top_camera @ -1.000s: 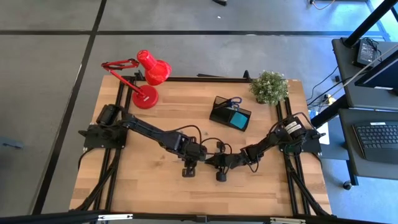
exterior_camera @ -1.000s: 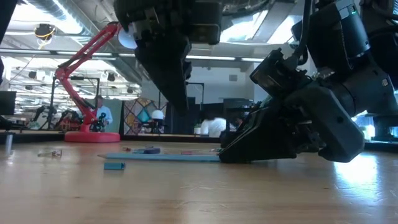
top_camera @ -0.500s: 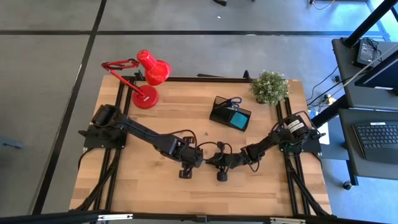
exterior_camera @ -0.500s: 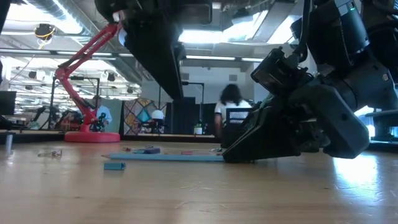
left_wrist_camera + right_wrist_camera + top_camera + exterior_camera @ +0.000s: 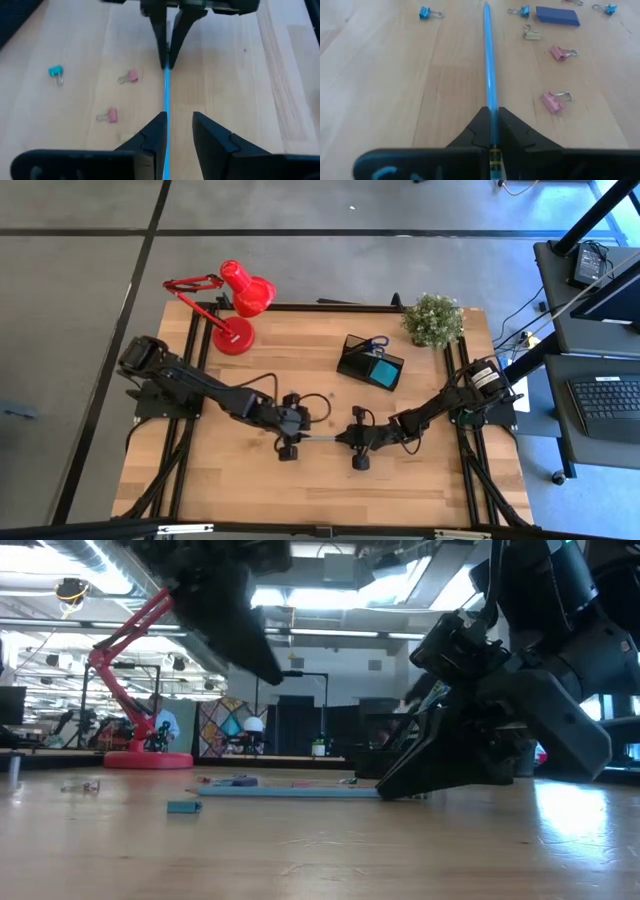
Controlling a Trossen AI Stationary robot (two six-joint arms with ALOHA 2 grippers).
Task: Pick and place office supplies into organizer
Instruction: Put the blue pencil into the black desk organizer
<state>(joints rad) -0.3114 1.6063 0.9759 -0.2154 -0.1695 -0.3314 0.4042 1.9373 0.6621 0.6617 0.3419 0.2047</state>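
- High view: right gripper (image 5: 348,442) near mid-table, clamped on the right end of the pencil (image 5: 320,438). Left gripper (image 5: 287,446) at the pencil's left end. Organizer (image 5: 369,360) well apart, farther back and to the right.
- Low view: pencil (image 5: 285,792) level, on or just above the table (image 5: 320,860); cannot tell which. Right gripper (image 5: 400,785) down at its end. Left gripper (image 5: 250,650) raised and blurred.
- Left wrist view: left fingers (image 5: 152,135) parted, well above the pencil (image 5: 166,95), which shows through the gap between them. Loose clips (image 5: 129,76) close beside.
- Right wrist view: right fingers (image 5: 475,127) pressed together on the pencil (image 5: 488,60), holding only its very end. More clips (image 5: 555,101) and an eraser (image 5: 557,15) to one side.
- Risks: with such an end-only grip, likely drooping or twisting of the long free length on lifting. Possible slip out of the fingers. Possible sweep of the tip through the clips. Possible knock against the left fingers above it. Awkward entry into a compartment if tilted.
- Against half a second ago: left gripper drawn back leftward and upward along the pencil, left arm swung outward. Right gripper and pencil much as before.
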